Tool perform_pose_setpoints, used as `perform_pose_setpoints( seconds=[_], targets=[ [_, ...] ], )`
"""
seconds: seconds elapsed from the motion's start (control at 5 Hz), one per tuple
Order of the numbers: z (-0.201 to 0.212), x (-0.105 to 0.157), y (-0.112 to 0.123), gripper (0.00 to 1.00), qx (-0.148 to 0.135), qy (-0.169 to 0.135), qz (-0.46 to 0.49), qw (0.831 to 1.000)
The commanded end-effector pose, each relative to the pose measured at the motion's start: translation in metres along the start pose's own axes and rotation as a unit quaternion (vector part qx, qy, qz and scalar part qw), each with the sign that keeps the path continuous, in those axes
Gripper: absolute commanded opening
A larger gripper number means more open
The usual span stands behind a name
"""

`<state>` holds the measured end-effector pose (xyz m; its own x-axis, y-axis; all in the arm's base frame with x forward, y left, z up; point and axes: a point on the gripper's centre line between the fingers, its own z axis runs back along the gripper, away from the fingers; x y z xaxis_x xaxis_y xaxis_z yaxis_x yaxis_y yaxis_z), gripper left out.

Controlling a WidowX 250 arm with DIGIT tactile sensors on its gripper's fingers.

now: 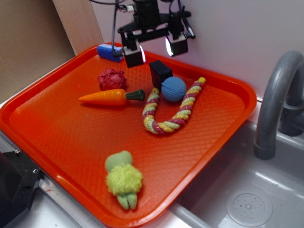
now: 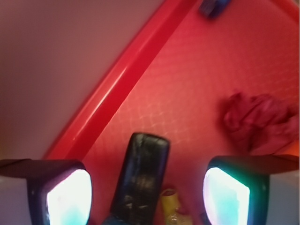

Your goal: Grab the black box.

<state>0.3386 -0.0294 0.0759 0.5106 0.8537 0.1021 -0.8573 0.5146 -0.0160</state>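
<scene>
Black two-finger tool [image 1: 156,49] hangs from above, pointing down, jaws spread wide with nothing between the pads. Fingers [image 1: 133,52] end in pale glowing pads, both raised, touching nothing. Black crossbar and cables sit above the fingers. In the wrist view, the tool [image 2: 147,199] shows both pads low at either side, gap wide.
</scene>
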Motion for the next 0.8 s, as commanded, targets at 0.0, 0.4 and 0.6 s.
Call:
perform_pose_setpoints(
  seconds=[0.0, 0.4, 0.6],
  targets=[
    [-0.012, 0.006, -0.012, 1.00, -0.029, -0.002, 0.010, 1.000],
    [-0.029, -0.001, 0.008, 0.00, -0.003, -0.011, 0.025, 1.000],
    [-0.018, 0.003, 0.011, 0.00, -0.009, -0.004, -0.018, 1.000]
  ],
)
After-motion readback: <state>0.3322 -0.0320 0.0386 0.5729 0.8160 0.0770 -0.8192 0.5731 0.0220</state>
